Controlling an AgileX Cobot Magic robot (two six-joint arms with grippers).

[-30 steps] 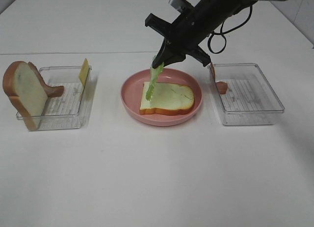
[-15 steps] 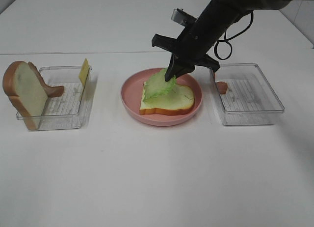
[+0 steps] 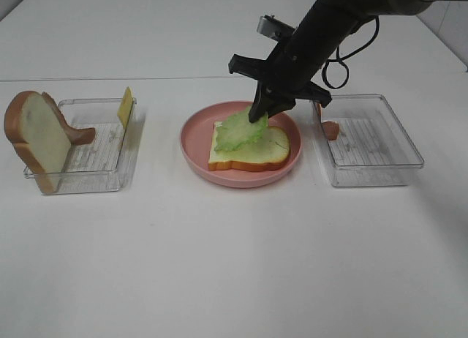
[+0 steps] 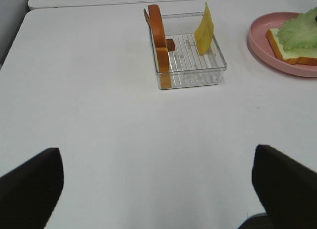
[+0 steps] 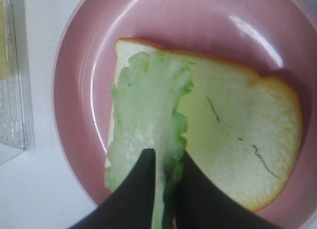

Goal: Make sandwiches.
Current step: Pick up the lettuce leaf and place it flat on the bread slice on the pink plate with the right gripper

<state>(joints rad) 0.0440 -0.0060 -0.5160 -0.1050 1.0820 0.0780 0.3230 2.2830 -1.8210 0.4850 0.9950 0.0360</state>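
Note:
A white bread slice (image 3: 256, 151) with brown crust lies flat on the round pink plate (image 3: 235, 178). My right gripper (image 3: 259, 114) is shut on one edge of a green lettuce leaf (image 3: 238, 132), which rests spread over the left part of that slice. In the right wrist view the fingers (image 5: 141, 192) pinch the lettuce (image 5: 146, 110) above the bread (image 5: 233, 140). My left gripper (image 4: 158, 189) is open and empty, well short of the left tray (image 4: 190, 79). That tray holds an upright bread slice (image 3: 33, 137), a bacon strip (image 3: 80, 135) and a yellow cheese slice (image 3: 125, 106).
A clear tray (image 3: 376, 170) stands right of the plate with a bacon strip (image 3: 330, 129) against its left wall. The right arm and its cable reach in from the far right. Bare white table lies in front of the plate and trays.
The lettuce hung down from the right gripper a second ago. It now lies spread on the bread, and the gripper has shifted slightly right, still shut on it.

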